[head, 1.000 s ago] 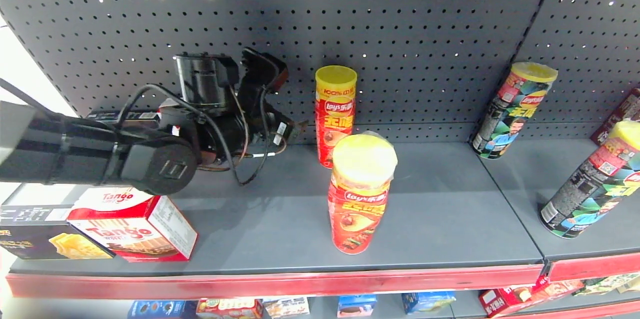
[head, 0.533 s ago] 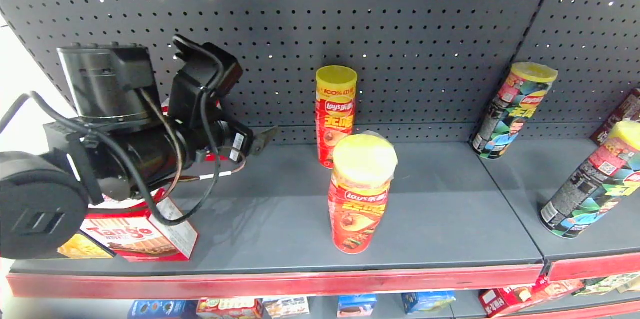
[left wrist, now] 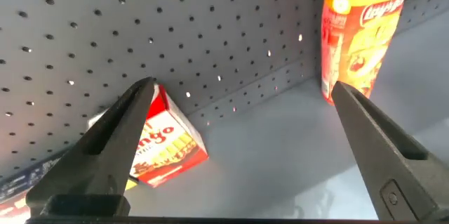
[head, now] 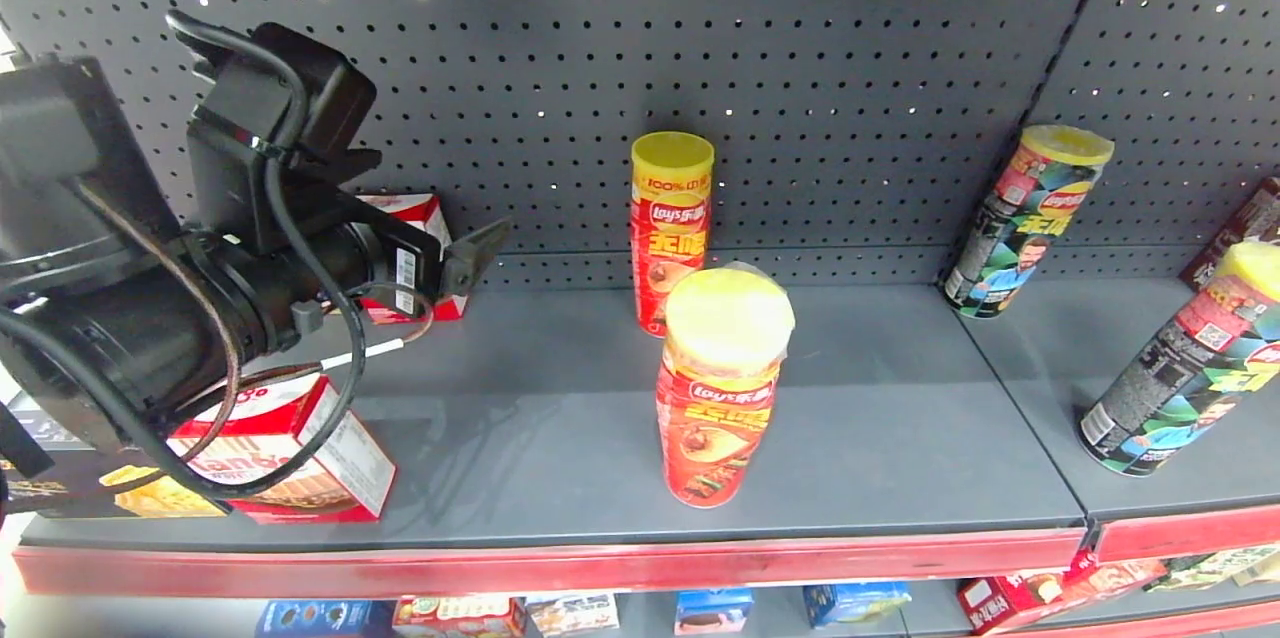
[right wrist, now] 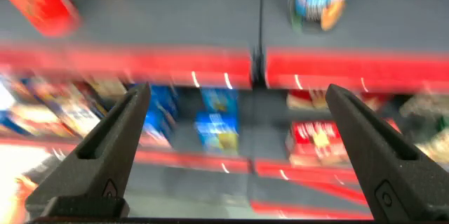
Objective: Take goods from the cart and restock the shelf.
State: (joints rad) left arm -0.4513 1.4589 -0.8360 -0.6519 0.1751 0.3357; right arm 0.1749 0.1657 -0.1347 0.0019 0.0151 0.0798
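We watch the left arm pull back from the rear of the shelf point(head: 880, 418). A second ago its claw sat left of centre at mid-height in the head view, close to the perforated back wall point(head: 800, 68). It has since drawn away to the upper left of the frame, nearer the camera. Its retreat uncovers a red and white box point(head: 420, 218) that was hidden behind it, standing at centre left against the back wall.

The left claw point(left wrist: 242, 90) is spread wide and holds nothing. In the left wrist view the box point(left wrist: 165, 143) lies beyond one finger, and we judge it to be apart from that finger. We take this to mean the box is already placed and let go, so this item is done and the arm is free to fetch another. The right claw point(right wrist: 237, 94) is also spread wide and empty, facing the red front edges of the lower shelves.

Counting the goods in the head view, we find:
- Two red and white boxes, the new one at the back and another point(head: 355, 463) at the lower left.
- One black box point(head: 140, 503) just beside that front box, at the lower-left edge.
- Two red cans with yellow lids, one point(head: 671, 228) at the back in the centre and one point(head: 722, 388) in front of it.
- Two dark cans at the right, one point(head: 1030, 218) at the back and one point(head: 1180, 368) nearer the front.

Small packets point(head: 700, 608) line the shelf below, too cut off for us to count.
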